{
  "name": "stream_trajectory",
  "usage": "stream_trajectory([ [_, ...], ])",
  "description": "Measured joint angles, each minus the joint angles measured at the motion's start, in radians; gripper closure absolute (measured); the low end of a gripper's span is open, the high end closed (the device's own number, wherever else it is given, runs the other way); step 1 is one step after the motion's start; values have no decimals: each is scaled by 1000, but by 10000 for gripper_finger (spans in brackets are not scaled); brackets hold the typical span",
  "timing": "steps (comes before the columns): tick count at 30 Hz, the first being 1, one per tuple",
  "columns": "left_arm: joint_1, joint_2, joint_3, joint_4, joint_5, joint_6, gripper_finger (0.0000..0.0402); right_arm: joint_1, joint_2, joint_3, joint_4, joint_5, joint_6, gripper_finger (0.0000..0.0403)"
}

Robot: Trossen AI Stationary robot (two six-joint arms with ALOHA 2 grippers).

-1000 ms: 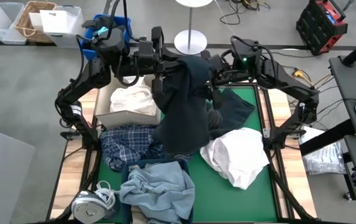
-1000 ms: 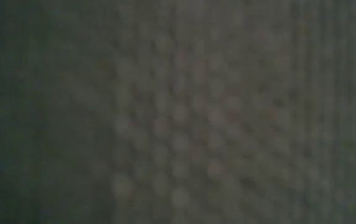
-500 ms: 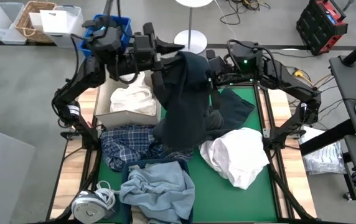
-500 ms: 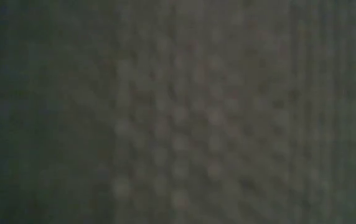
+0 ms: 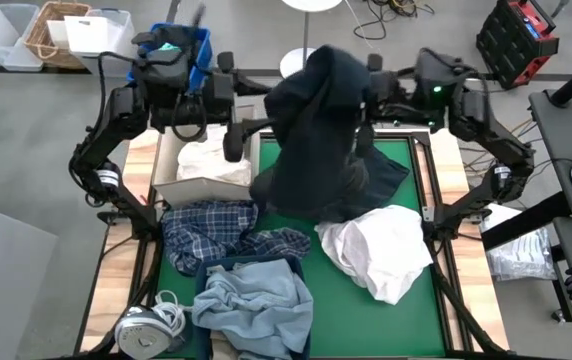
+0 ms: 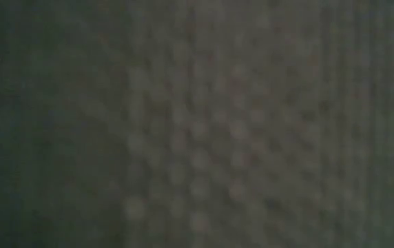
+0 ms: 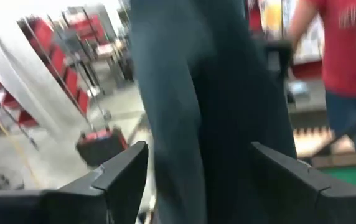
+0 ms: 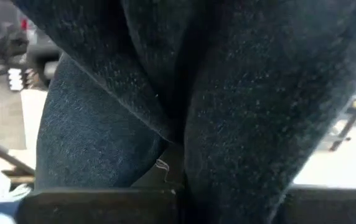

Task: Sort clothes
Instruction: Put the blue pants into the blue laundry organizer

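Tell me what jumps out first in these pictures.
A dark navy garment hangs lifted over the far middle of the table, held up by the right gripper. The left gripper is open beside it, over the box with a white shirt. Another white shirt lies on the green mat to the right.

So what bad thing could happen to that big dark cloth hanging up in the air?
The dark navy garment hangs from the right gripper alone; the left gripper is open beside it, so it might slip and fall. Its lower end lies near the white shirt and plaid shirt, so it could drag them along. The low view is blocked.
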Motion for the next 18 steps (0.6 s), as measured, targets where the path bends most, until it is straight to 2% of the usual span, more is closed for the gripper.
stream_trajectory([
  [5,0,-5,-1,-164,3,2,143,0,3,77,17,38,-9,384],
  [9,0,4,-5,-221,32,-16,143,0,10,128,41,98,-29,384],
  [11,0,17,-12,-224,67,-20,143,0,16,146,58,115,-41,384],
  [18,1,94,-15,-169,72,-78,143,0,18,191,169,129,-16,384],
])
